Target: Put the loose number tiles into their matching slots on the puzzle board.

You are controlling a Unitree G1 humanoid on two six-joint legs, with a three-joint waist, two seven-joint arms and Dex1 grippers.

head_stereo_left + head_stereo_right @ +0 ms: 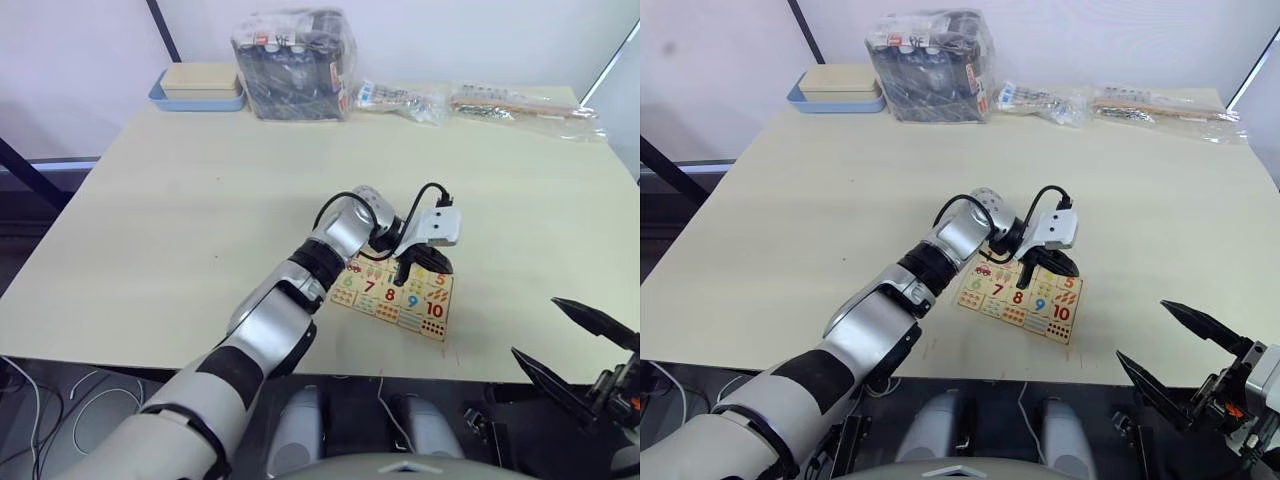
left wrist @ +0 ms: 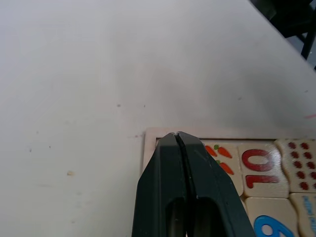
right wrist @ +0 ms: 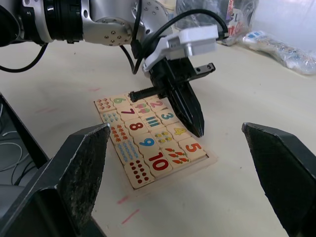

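I see the puzzle board lying flat on the table directly under my left gripper, with the 2, 3 and 5 tiles seated in its slots. That gripper's fingers are pressed together, tips over the board's far edge. My right gripper hovers spread wide, near the table's front edge.
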